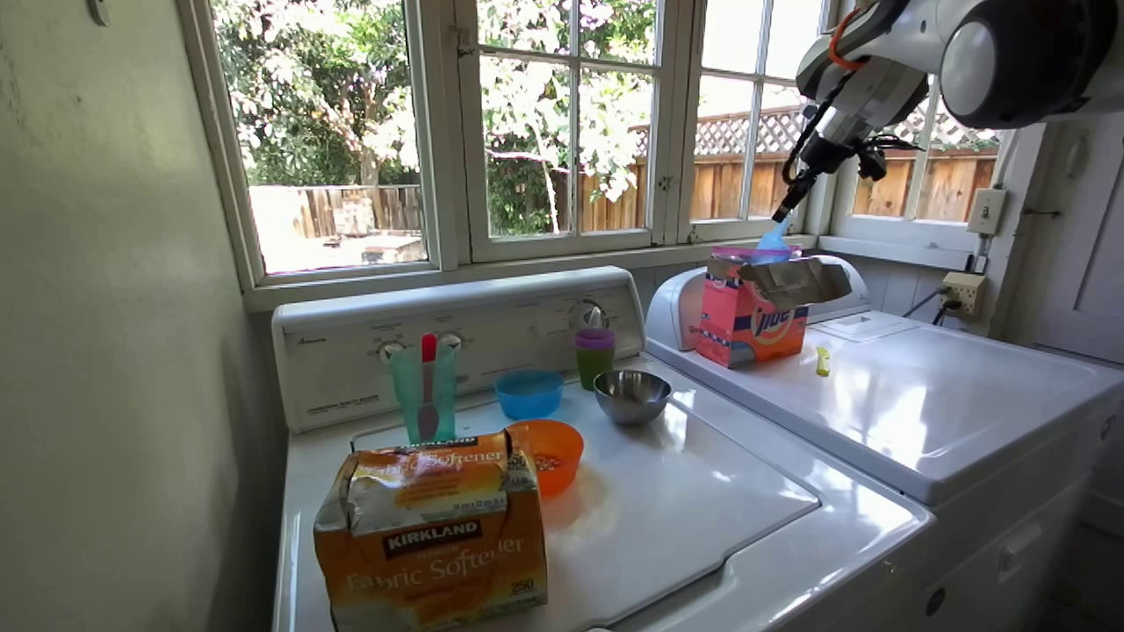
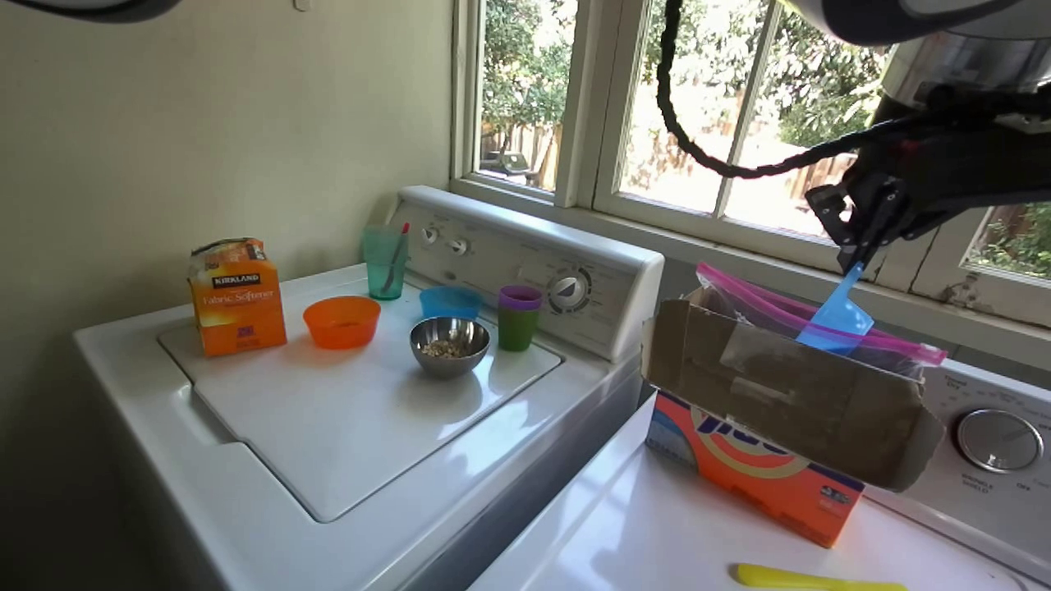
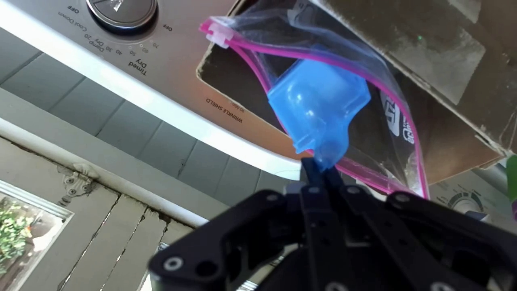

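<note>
And the claw [image 3: 321, 167] is clamped tight, jaws practically together, w/ just the thin handle end of the blue scoop [image 3: 319, 97] pinched btwn the tips! Scoop hangs wide end down, partway into the mouth of a clear plastic bag [image 3: 396, 121], pink zip edge spread open around it. Bag's sitting in the open Tide box [image 2: 772, 480], cardboard flap [image 2: 788, 419] folded out over the front. Box is up on the dryer [image 1: 966, 395], right by the panel w/ the round dial [image 3: 125, 14]. Small yellow thing [image 1: 823, 362] lying near the box, can't tell what exactly.

Over on the washer [image 1: 685, 500], busy lineup: steel bowl [image 2: 447, 367] w/ pale bits inside, green cup [image 2: 517, 328] w/ purple rim just beside it, blue bowl [image 2: 450, 302] behind. Then orange bowl [image 2: 341, 324], teal cup [image 2: 382, 263] w/ red spoon [image 1: 428, 348] standing in it, & way down the wall end, the fabric softener box [image 1: 439, 566], well apart from the claw.
</note>
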Available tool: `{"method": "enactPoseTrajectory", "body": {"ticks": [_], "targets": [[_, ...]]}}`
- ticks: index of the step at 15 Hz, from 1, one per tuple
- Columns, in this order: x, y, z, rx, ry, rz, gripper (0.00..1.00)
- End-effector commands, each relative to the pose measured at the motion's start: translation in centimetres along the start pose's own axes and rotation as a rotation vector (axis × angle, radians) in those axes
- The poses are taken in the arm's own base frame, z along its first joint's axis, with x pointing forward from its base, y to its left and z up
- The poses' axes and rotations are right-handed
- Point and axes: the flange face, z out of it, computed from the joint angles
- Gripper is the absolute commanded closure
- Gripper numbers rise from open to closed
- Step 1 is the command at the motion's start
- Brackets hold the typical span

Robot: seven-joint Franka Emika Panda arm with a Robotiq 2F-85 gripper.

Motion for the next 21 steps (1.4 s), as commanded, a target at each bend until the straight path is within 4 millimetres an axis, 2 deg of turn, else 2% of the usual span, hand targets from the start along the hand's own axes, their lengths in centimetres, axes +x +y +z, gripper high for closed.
{"method": "enactPoseTrajectory", "body": {"ticks": [1, 8, 13, 18, 21], "targets": [[0.3, -0.2, 0.5, -0.025, -0.011, -0.015, 0.99], [2.4, -1.7, 2.1, -0.098, -0.07, -0.074, 0.99], [3.7, -3.2, 2.1, -0.118, -0.125, -0.122, 0.99], [3.7, -4.0, 1.8, -0.121, -0.216, -0.117, 0.99], [4.5, -4.5, 2.2, -0.152, -0.265, -0.158, 0.99]]}}
